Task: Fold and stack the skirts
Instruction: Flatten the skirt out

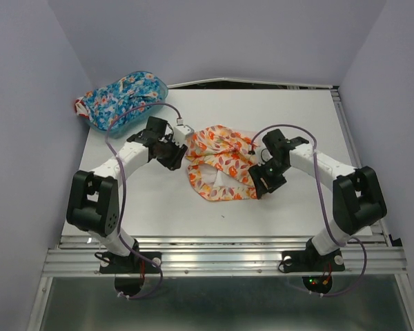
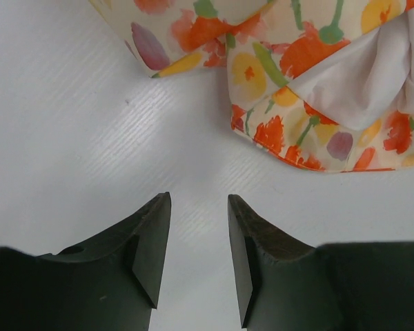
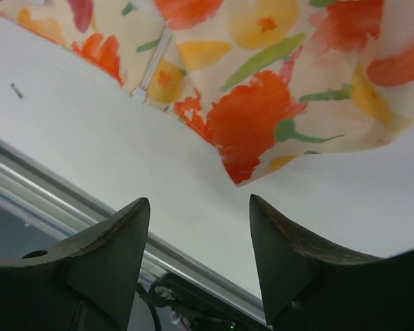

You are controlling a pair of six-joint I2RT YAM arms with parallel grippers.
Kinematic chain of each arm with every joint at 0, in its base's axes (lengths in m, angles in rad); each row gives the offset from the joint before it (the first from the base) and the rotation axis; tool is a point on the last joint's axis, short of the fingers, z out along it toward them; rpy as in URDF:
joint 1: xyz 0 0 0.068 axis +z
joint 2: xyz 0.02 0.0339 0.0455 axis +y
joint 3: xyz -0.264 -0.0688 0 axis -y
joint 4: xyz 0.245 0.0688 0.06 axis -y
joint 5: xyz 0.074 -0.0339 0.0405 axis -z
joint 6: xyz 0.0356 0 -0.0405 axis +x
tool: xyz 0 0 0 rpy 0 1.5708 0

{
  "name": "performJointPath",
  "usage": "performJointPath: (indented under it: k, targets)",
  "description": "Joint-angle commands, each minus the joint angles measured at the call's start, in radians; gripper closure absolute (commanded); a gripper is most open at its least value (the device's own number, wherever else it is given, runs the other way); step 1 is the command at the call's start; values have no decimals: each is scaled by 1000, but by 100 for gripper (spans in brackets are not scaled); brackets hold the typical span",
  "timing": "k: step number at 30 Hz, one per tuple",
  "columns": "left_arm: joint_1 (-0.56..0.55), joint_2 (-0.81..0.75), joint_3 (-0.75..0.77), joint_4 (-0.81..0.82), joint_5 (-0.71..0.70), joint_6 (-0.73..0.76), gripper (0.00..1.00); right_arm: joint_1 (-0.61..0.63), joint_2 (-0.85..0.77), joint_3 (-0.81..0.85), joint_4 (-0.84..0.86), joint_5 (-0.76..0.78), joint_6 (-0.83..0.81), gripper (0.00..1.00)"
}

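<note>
I am holding my left gripper (image 1: 174, 153) low over the flat white table (image 1: 297, 117), its jaws parted and gripping nothing. The soft cream-yellow floral fabric skirt (image 1: 217, 162), printed with orange-red flowers and green leaves, is lying rumpled in the middle of the table, just beside this gripper on its right. In the left wrist view its folded hem is sitting ahead of my black fingers (image 2: 148, 241) and off to the right. It is apart from them, with bare table between, and its white lining is showing where the cloth is turned over.

I am keeping my right gripper (image 1: 261, 181) at the skirt's near right edge, spread wide and likewise holding nothing. In the right wrist view the skirt's edge is hanging just ahead of the fingertips and is not touching them. The table's near edge and a metal rail (image 3: 48, 181) are running across the lower left of that view. The skirt is therefore lying between my two grippers, and neither one is grasping it.

The bright blue floral fabric skirt (image 1: 121, 96), with white, pink and red flowers, is lying heaped in the translucent blue plastic basket (image 1: 160, 88) at the far left corner of the table. It is lying behind my left gripper and apart from it.
</note>
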State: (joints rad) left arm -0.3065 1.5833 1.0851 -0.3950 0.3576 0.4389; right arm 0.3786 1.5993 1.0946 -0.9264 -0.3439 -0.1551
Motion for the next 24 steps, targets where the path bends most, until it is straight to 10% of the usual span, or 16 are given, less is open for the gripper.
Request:
performJointPath:
  k: [1, 24]
  targets:
    - [-6, 16, 12, 110, 49, -6, 51, 5, 21, -36, 118, 150, 69, 36]
    - [-65, 201, 25, 246, 104, -72, 46, 5, 21, -110, 317, 267, 91, 39]
